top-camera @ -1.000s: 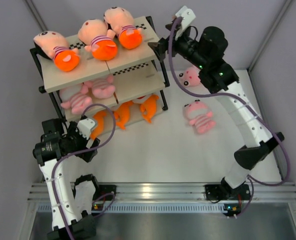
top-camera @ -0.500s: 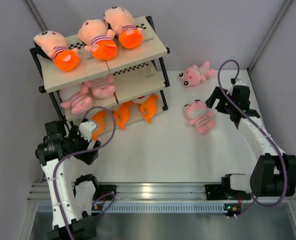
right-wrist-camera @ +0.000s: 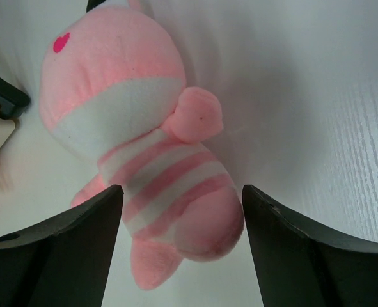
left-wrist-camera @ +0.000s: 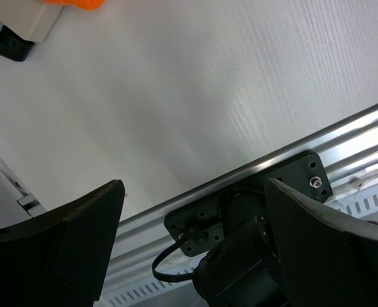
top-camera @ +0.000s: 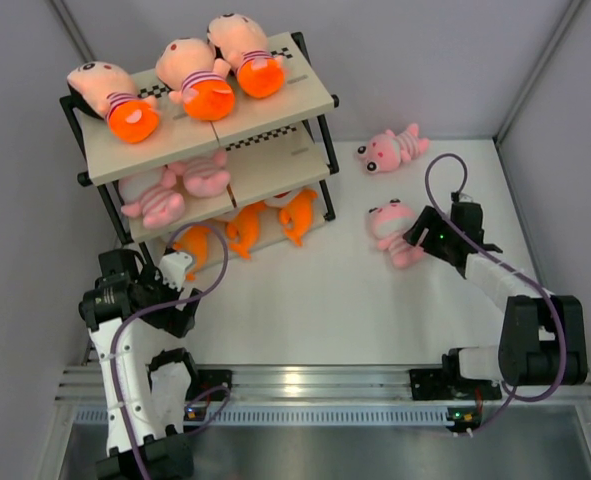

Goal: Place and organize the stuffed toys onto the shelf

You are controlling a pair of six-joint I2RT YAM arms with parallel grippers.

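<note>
The shelf (top-camera: 275, 110) stands at the far left. Three peach-headed dolls (top-camera: 197, 78) lie on its top board, two pink striped animals (top-camera: 180, 190) on the middle board, and orange fish (top-camera: 245, 228) on the bottom one. Two more pink striped animals lie on the table, one far (top-camera: 390, 150) and one nearer (top-camera: 395, 232). My right gripper (top-camera: 413, 240) is open, low at the nearer animal's right side. In the right wrist view the animal's striped body (right-wrist-camera: 157, 173) lies between the open fingers (right-wrist-camera: 54, 249), not gripped. My left gripper (top-camera: 172, 297) is open and empty near the shelf's front left.
The left wrist view shows bare white table, the aluminium rail (left-wrist-camera: 342, 137) and the arm's base mount (left-wrist-camera: 240, 211). A black shelf foot (left-wrist-camera: 6, 45) shows at its top left. Grey walls close in both sides.
My right arm swung down from beside the shelf's top board to the table, then moved left up to the nearer pink animal. My left arm shifted slightly.
</note>
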